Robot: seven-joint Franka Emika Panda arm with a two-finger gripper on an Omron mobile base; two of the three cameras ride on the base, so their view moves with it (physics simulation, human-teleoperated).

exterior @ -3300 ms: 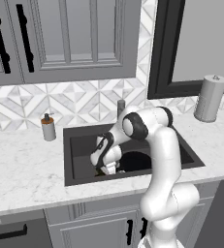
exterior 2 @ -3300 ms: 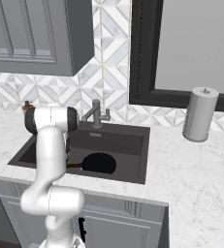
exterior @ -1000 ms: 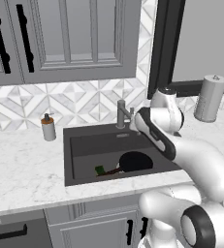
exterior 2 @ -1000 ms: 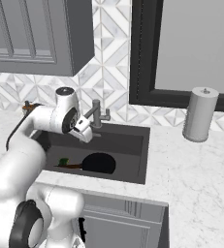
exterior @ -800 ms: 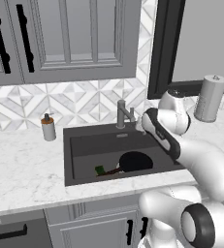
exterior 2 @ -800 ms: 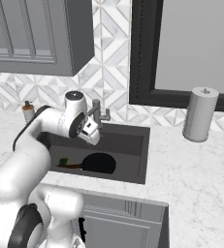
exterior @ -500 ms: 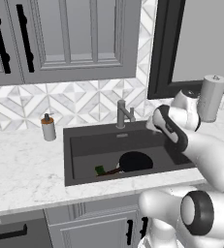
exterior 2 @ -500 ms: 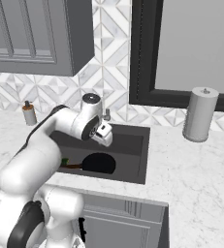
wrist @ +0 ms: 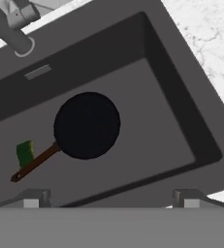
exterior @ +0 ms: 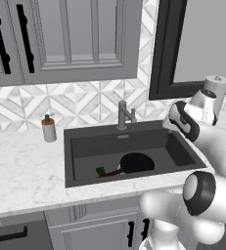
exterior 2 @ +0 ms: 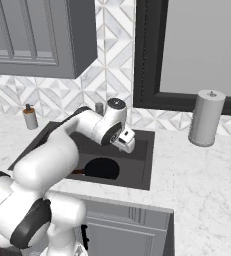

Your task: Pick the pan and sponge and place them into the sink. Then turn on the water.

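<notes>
The black pan lies flat on the floor of the dark sink, its reddish-brown handle pointing away from the drain side. The small green sponge rests beside the handle's end. From the left base view the pan and sponge sit near the sink's front wall. The grey faucet stands at the back rim, with no water visible. My gripper hovers above the sink's right part; in the hand view the gripper is open and holds nothing.
A brown-and-white soap dispenser stands on the marble counter left of the sink. A grey paper towel roll is on the counter to the right. Dark cabinets hang above the counter's left half.
The hand rose from low in the sink by the sponge and swung right past the faucet to the sink's right side. Pan and sponge have stayed put over the last second.
</notes>
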